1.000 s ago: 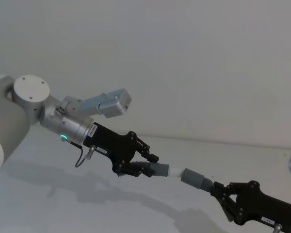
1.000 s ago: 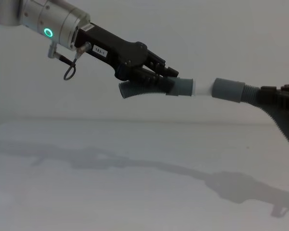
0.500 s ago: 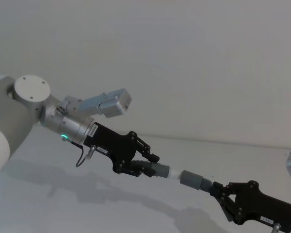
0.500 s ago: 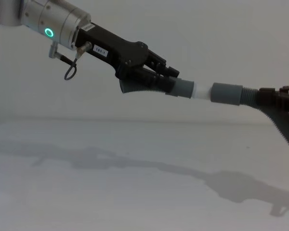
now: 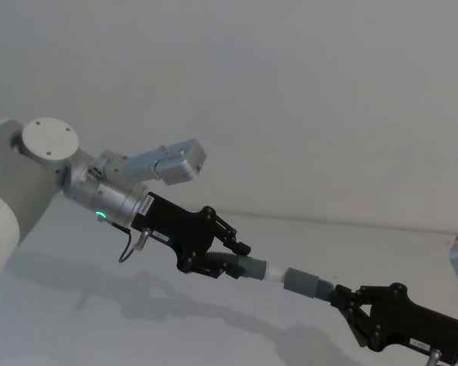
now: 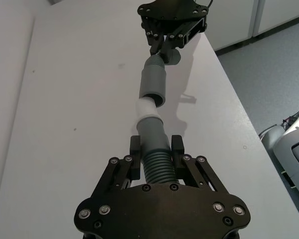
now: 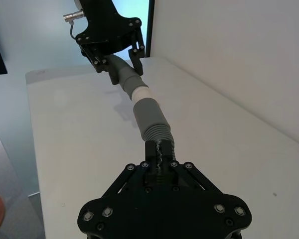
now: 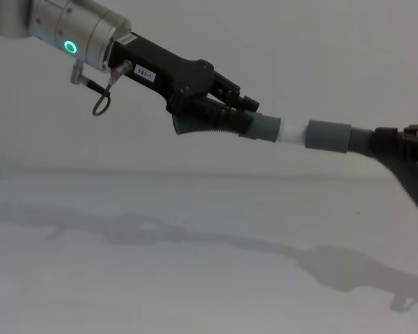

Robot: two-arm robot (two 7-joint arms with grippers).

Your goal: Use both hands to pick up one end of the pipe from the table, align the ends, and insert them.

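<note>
Left end effector (image 8: 226, 111) clamps the plug piece (image 8: 216, 124), right end effector (image 8: 407, 142) the socket piece (image 8: 334, 136); white tip (image 8: 292, 132) nosing into the collar, axes nearly collinear.

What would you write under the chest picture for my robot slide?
Left end effector and right end effector hold pipe pieces above the table, white tip entering socket.

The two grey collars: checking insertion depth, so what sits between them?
In the chest view, a short band of the white plug tip spans from the left piece's grey collar to the socket collar; not yet fully seated.
</note>
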